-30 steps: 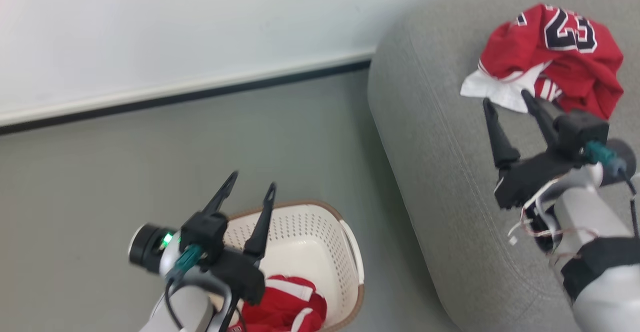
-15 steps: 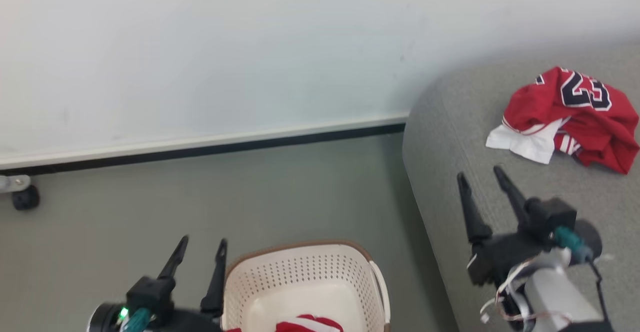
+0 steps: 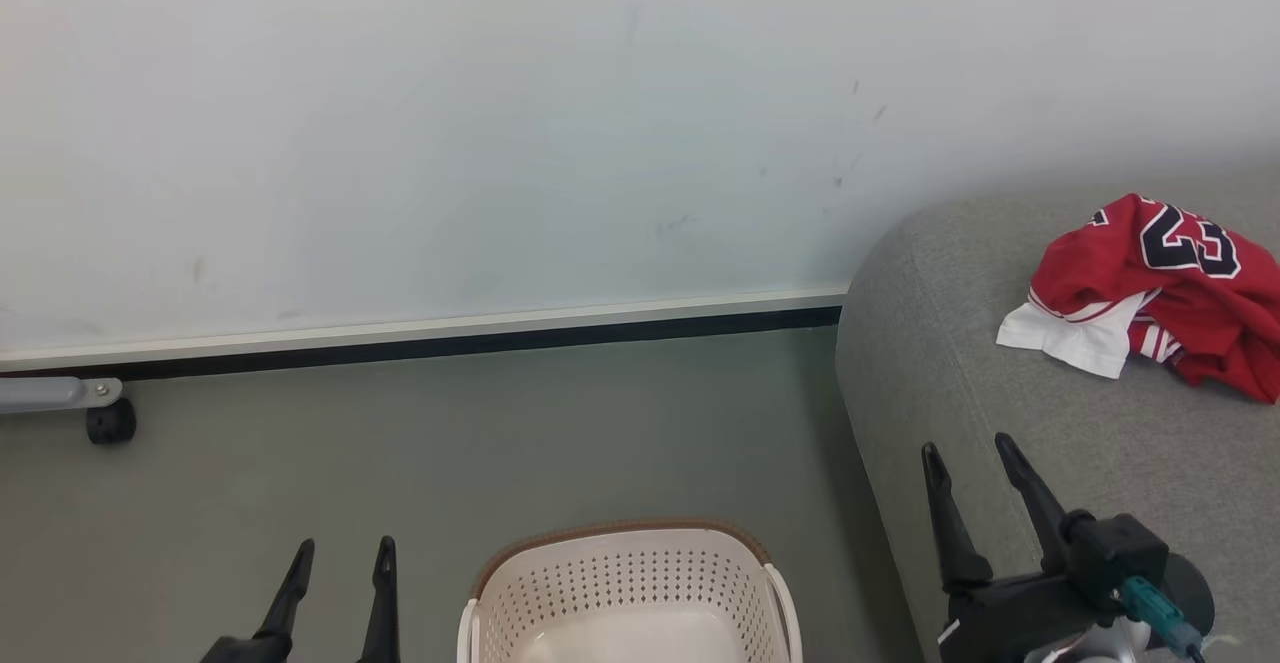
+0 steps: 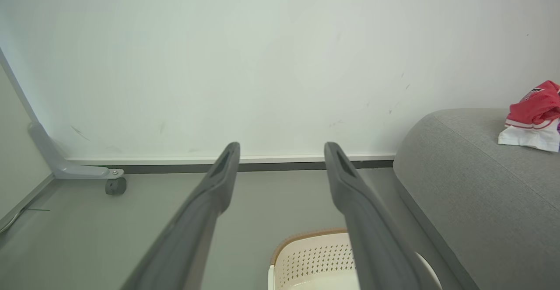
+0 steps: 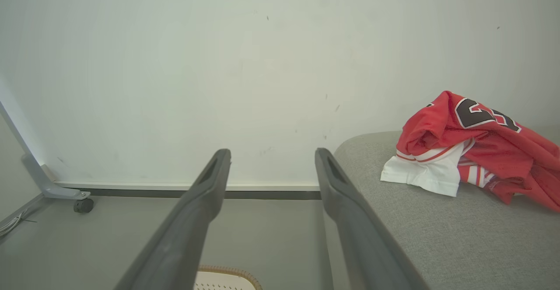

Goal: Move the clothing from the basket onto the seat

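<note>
We are lifting our head, so the head view is showing more of the white wall (image 3: 500,143) and less of what is low down. The things are not moving; our eyes are.

The right tool (image 3: 967,443) is pulling back from the red sports shirt of thin cloth with a white part and a dark number (image 3: 1170,288). A second ago the shirt was right at its tips. Now the shirt is lying well ahead of that tool and to its right, on the big grey cloth sofa (image 3: 950,373). The right tool is hanging over the sofa's front edge with its two fingers wide apart and nothing between them.

The left tool (image 3: 345,543) is also spread wide and carrying nothing. The cream-white plastic basket with little holes and a brown rim (image 3: 620,527) is sitting on the grey floor (image 3: 400,443), just to the right of the left tool, between the two tools.

A second ago we were seeing another red piece deep in the basket. That part is now below the view's edge. So we are thinking one piece is done and one is waiting.
</note>
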Tool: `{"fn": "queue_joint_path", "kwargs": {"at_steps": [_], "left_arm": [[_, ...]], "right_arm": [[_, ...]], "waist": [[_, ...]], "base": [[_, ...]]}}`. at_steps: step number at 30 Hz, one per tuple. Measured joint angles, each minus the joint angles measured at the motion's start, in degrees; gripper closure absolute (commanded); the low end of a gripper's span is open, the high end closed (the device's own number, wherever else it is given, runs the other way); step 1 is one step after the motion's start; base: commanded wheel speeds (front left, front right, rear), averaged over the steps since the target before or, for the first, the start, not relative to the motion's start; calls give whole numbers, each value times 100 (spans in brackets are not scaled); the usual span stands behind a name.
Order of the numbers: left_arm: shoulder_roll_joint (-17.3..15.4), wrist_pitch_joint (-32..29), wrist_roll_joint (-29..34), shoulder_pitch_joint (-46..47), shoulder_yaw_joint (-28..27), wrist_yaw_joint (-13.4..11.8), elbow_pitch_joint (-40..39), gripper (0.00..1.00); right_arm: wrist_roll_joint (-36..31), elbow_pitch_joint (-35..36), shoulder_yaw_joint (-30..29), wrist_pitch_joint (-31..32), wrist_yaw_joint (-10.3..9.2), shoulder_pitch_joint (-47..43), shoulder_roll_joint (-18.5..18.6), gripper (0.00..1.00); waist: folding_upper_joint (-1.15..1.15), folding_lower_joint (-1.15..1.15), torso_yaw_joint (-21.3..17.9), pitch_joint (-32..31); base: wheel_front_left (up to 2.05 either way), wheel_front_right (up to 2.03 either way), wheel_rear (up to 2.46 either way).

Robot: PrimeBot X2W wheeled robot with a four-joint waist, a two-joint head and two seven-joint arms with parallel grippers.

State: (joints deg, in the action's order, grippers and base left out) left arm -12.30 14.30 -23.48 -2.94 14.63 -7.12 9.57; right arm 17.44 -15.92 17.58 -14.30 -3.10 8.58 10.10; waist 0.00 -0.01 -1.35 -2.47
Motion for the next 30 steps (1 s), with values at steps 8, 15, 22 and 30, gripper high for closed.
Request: {"fn": "queue_joint_path", "kwargs": {"at_steps": [8,15,22,30], "left_arm": [[100,0,221,-289,-279,0,-274,0],[175,0,318,-363,-378,0,-407,0],[233,0,392,-416,-442,0,-489,0],[266,0,463,-436,-457,0,-508,0]], "right_arm": [[1,435,-67,0,-65,-442,-1,0],[1,644,-116,0,-99,-615,-2,0],[1,776,-189,0,-126,-631,0,0],[0,846,-232,0,-145,-680,3,0]], "waist": [[-1,1,12,-15],[0,1,15,8],[0,1,12,42],[0,1,29,85]], "base": [[0,0,0],[0,0,0],[0,0,0],[0,0,0]]}}
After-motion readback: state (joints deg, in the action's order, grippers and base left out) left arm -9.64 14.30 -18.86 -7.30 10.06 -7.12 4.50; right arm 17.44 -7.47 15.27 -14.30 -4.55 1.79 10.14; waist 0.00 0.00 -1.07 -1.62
